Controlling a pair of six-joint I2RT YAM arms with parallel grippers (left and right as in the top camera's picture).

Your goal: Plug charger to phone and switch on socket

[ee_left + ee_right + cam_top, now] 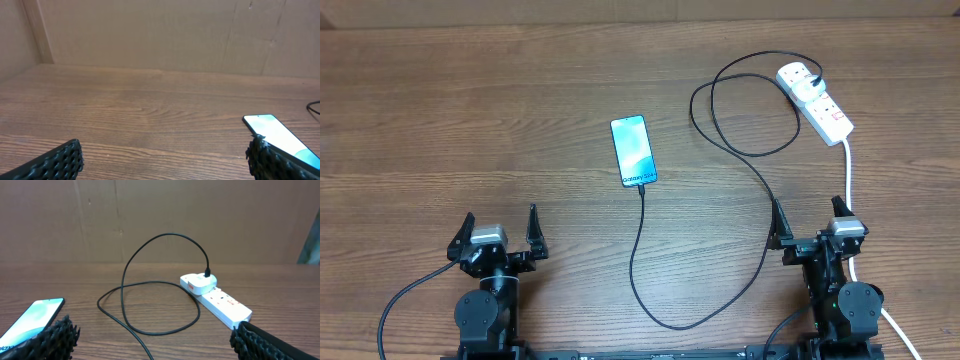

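Nearest the camera, the left pincer (501, 225) and the right pincer (806, 212) both stand spread wide over the desk (470, 120) with nothing between their fingers. Mid-desk lies the phone (633, 151), screen lit. The charger (123, 286) meets its near end, loops round and runs to its plug in the socket (817, 100) at the far right.

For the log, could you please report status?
Left end effector, right end effector open, empty. Charger meets phone, plugged into socket; on-off unclear. Nothing blocking.
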